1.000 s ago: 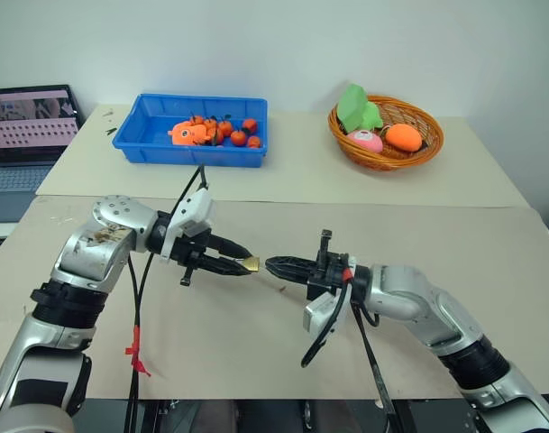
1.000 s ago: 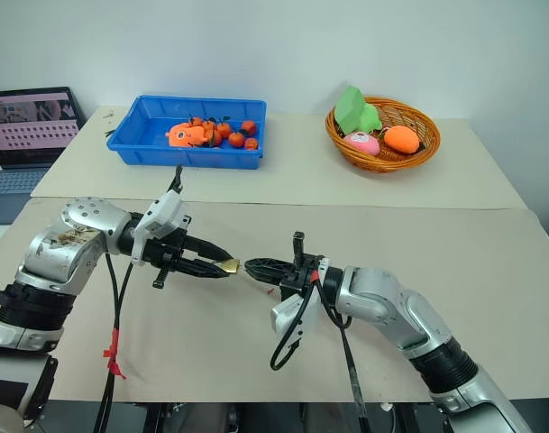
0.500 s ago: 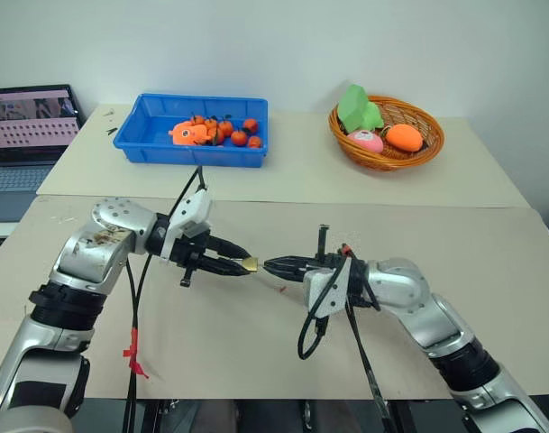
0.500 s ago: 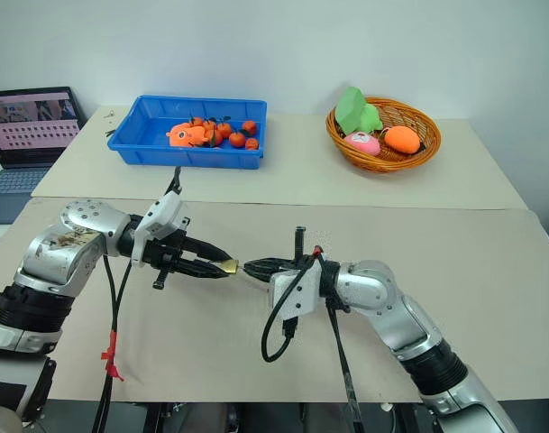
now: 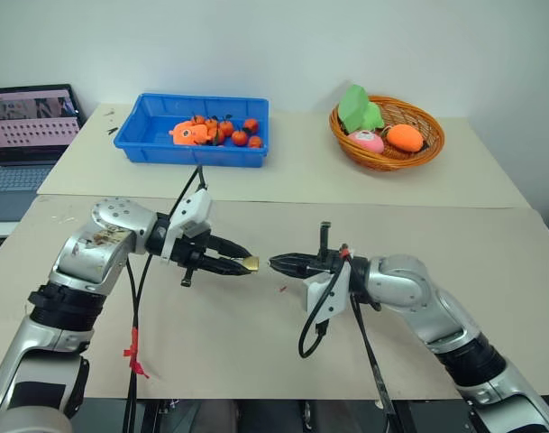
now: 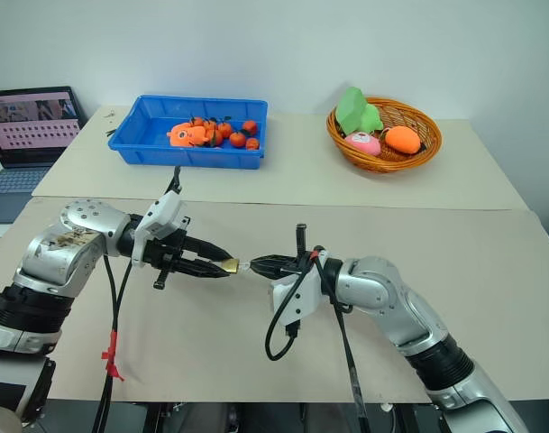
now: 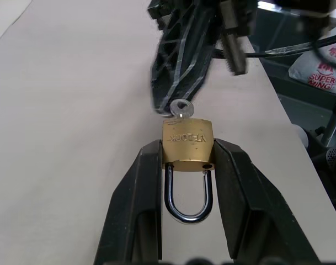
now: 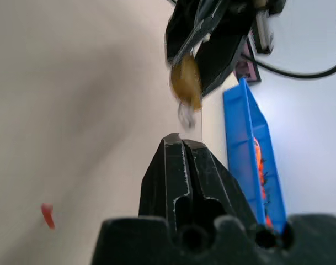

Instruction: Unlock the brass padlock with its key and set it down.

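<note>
The brass padlock (image 7: 187, 142) sits pinched between the fingers of my left gripper (image 5: 245, 264), which is shut on its body. Its silver shackle (image 7: 188, 193) points back toward the wrist and looks open. A small silver key (image 7: 181, 109) sticks out of the padlock's far end. My right gripper (image 5: 276, 262) faces the left one over the middle of the table, a little above it. Its fingers are shut, with the tips (image 8: 180, 141) right at the key's head (image 8: 186, 117). In the right wrist view the key lies just past the tips, not between them.
A blue bin (image 5: 130, 142) of small orange toys stands at the back left. A wicker basket (image 5: 427, 153) with toy fruit stands at the back right. A laptop (image 5: 26, 122) sits at the far left. Black cables hang from both wrists.
My right wrist has rolled and its forearm has shifted, with the tips staying close to the key. The left gripper and the padlock have not moved.
</note>
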